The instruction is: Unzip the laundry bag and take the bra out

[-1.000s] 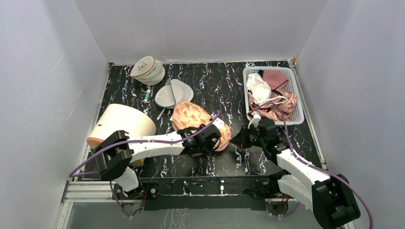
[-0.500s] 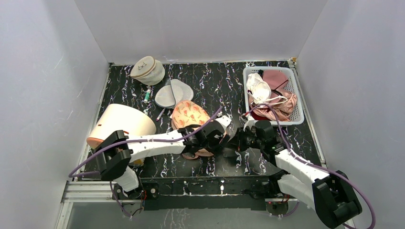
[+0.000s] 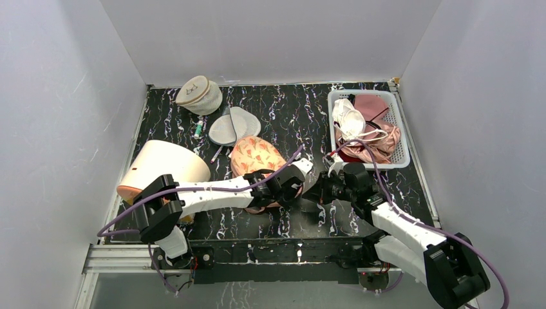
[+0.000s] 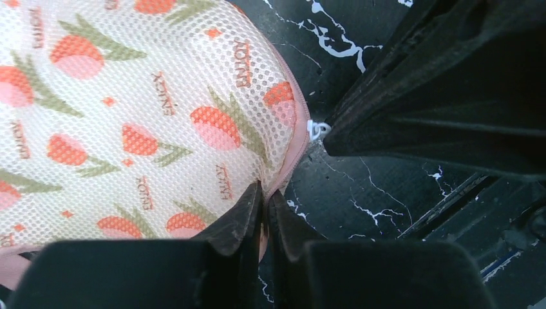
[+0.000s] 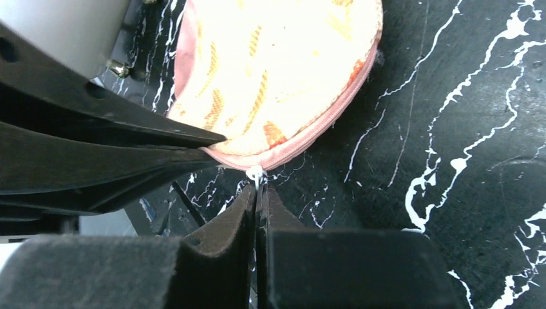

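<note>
The laundry bag (image 3: 256,156) is peach-orange with a red floral print and lies mid-table. Its near end is under my left gripper (image 3: 288,188). In the left wrist view the left gripper (image 4: 265,193) is shut on the bag's (image 4: 129,103) pink zipper edge. The white zipper pull (image 4: 317,131) sits just right of it. My right gripper (image 3: 314,191) meets the bag from the right. In the right wrist view the right gripper (image 5: 257,187) is shut on the white pull (image 5: 255,173) at the bag's (image 5: 277,64) pink edge. The zip looks closed there. The bra is hidden.
A white basket (image 3: 400,138) at the back right holds dusty-pink garments and an off-white one (image 3: 348,120). A flat white mesh pouch (image 3: 233,125), a round beige-topped pouch (image 3: 199,94) and a small pen (image 3: 198,129) lie behind the bag. A large cream dome (image 3: 166,166) stands at the left.
My left gripper has slid right along the bag to its near-right end. My right gripper has moved left to meet it. The bag's near end is now bunched under the left gripper.
</note>
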You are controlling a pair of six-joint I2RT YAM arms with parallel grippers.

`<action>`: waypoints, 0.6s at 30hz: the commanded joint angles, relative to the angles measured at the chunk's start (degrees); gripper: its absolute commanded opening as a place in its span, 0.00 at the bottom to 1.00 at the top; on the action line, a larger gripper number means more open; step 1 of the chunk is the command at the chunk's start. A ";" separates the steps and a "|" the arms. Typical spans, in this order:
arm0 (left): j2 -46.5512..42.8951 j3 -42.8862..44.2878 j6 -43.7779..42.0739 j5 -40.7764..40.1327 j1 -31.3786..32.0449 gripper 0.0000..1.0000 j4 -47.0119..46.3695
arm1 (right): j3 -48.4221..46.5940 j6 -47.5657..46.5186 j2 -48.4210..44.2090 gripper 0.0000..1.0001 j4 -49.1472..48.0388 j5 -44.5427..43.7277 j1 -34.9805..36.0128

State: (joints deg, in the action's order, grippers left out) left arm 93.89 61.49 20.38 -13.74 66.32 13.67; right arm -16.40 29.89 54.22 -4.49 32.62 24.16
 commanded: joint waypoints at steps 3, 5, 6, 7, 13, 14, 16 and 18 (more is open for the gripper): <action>-8.09 -1.98 -1.05 -4.92 -0.23 0.00 5.47 | -4.96 -2.03 1.50 0.00 -0.08 -7.17 0.10; -9.88 -2.75 -0.92 -5.49 -0.19 0.00 6.54 | -5.67 -2.28 2.03 0.00 0.54 -10.17 0.08; -10.78 -3.19 -0.69 -5.89 -0.23 0.00 7.09 | -5.97 -2.41 2.22 0.00 0.87 -11.70 0.07; -11.60 -3.66 -0.41 -6.40 -0.22 0.00 7.53 | -6.47 -2.48 2.47 0.00 1.28 -13.05 0.05; -15.22 -6.70 1.33 -6.99 -0.23 0.00 8.63 | -9.10 -3.97 4.76 0.00 2.10 -17.57 -0.10; -15.22 -7.04 1.59 -6.89 -0.23 0.00 8.65 | -9.76 -4.25 5.42 0.00 2.35 -17.55 -0.08; -15.30 -7.72 2.12 -6.83 -0.23 0.00 8.66 | -10.93 -4.67 6.64 0.00 3.02 -16.91 -0.23; -15.23 -8.13 2.90 -6.48 -0.23 0.00 8.38 | -11.88 -4.98 7.34 0.00 3.65 -15.35 -0.20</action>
State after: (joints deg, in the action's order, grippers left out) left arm 80.44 55.05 21.78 -18.59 66.32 17.82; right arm -24.36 27.40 60.45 -1.28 20.88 24.64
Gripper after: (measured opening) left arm 0.019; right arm 0.008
